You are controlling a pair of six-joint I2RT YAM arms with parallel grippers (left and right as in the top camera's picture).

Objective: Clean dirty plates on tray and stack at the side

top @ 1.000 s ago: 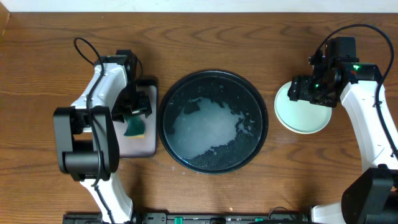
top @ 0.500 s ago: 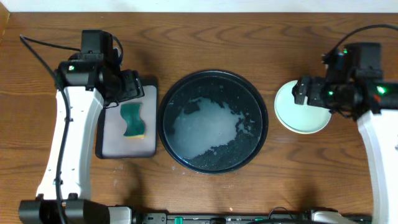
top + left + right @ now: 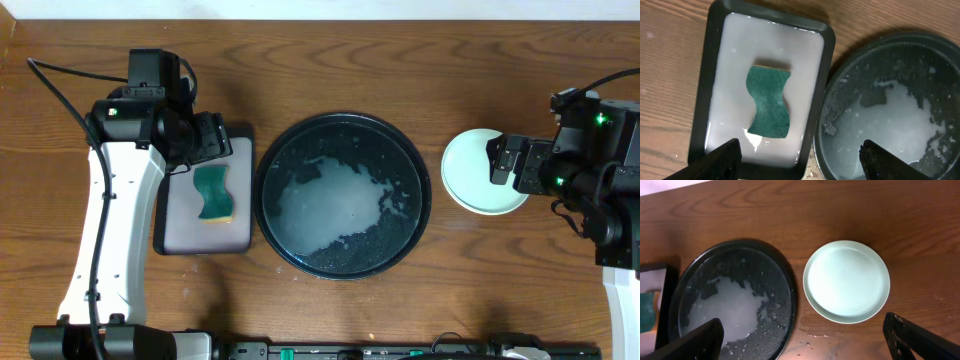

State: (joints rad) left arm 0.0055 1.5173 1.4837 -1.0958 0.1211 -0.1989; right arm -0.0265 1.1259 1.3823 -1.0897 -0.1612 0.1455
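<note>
Large round black shallow tray (image 3: 400,240): table centre, foamy white water pooled inside.
Grey rectangular black-rimmed tray (image 3: 180,238): just beside its left rim, with a wavy green sponge (image 3: 214,194) lying in milky water.
Pale mint round plastic plate (image 3: 470,175): on bare wood to the right, apart from the round tray.
Left gripper (image 3: 800,159): fingers spread, empty, above the grey tray's far end.
Right gripper (image 3: 805,340): spread, empty, over the plate's right edge.
</note>
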